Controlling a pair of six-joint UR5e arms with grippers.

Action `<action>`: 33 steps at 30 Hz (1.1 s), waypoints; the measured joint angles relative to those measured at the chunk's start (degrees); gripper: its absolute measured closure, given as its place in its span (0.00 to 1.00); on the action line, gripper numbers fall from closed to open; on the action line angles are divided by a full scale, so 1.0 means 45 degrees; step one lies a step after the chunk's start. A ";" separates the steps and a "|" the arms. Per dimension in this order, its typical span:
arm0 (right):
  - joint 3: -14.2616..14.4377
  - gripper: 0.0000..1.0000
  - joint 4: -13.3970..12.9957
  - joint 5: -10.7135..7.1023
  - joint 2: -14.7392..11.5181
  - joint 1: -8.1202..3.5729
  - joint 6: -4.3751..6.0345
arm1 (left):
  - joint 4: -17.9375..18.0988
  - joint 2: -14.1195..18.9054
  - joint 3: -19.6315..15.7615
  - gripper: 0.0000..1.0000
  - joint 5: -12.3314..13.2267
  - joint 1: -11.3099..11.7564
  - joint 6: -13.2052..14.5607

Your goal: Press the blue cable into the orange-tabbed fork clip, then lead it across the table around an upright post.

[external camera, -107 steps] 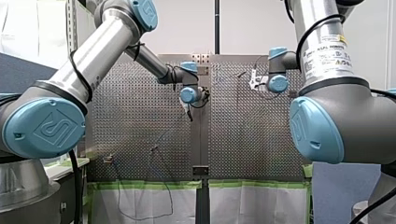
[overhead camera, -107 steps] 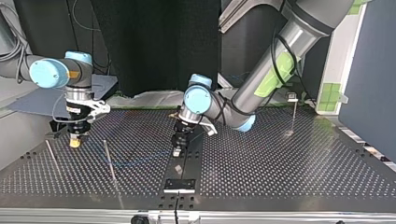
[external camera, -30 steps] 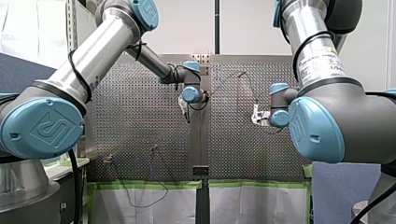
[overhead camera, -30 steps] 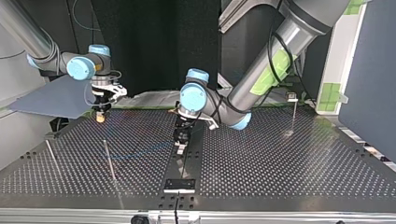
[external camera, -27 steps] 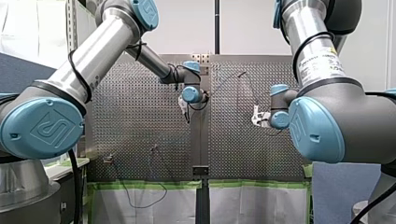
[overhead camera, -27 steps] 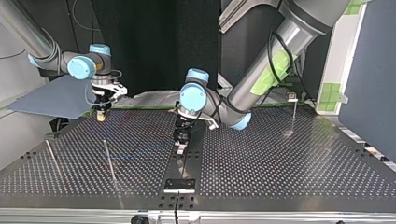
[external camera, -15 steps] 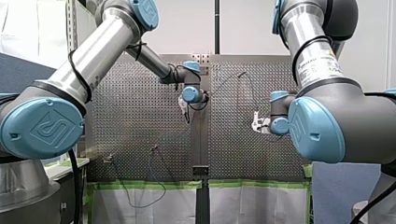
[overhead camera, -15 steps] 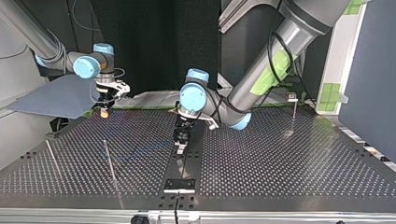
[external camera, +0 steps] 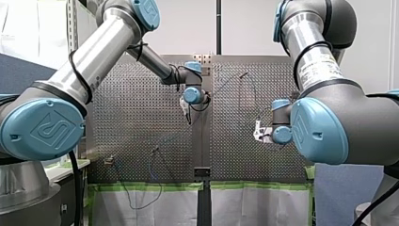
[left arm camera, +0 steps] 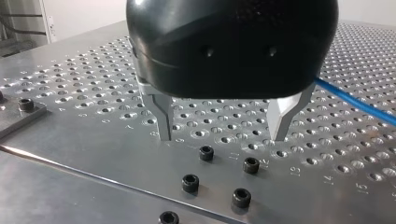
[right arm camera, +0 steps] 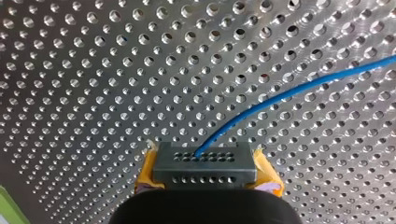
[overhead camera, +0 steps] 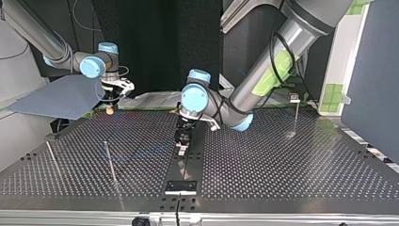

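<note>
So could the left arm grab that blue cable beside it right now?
Probably yes: my left gripper stands open and empty, and the blue cable runs close beside one finger with nothing between; a small sideways shift should do.

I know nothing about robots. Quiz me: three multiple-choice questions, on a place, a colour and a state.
1. Where is my left gripper? A. over the table's middle B. at a corner C. off the table
2. What colour are my right gripper's pads? A. green B. yellow C. red
3. My left gripper's fingers are: A. shut on a post B. shut on the cable C. open, empty
1 A: the top view shows it centred. 2 B: yellow flanks the blue cable. 3 C: a bare gap separates them.
</note>
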 joint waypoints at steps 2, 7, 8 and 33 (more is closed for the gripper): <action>0.0029 1.00 -0.0024 0.0011 0.0011 0.0001 -0.0003 | 0.0000 0.0000 0.0001 0.01 0.0002 0.0002 0.0000; 0.0162 1.00 -0.0312 0.0067 0.0041 -0.0013 0.0016 | 0.0000 0.0001 -0.0002 0.01 0.0004 0.0013 0.0000; 0.0178 1.00 -0.0353 0.0074 0.0049 -0.0018 0.0022 | 0.0001 0.0001 -0.0002 0.01 0.0004 0.0014 0.0000; 0.0215 1.00 -0.1018 0.0197 0.1446 -0.0263 0.0023 | 0.0000 0.0001 -0.0005 0.01 0.0004 0.0013 0.0000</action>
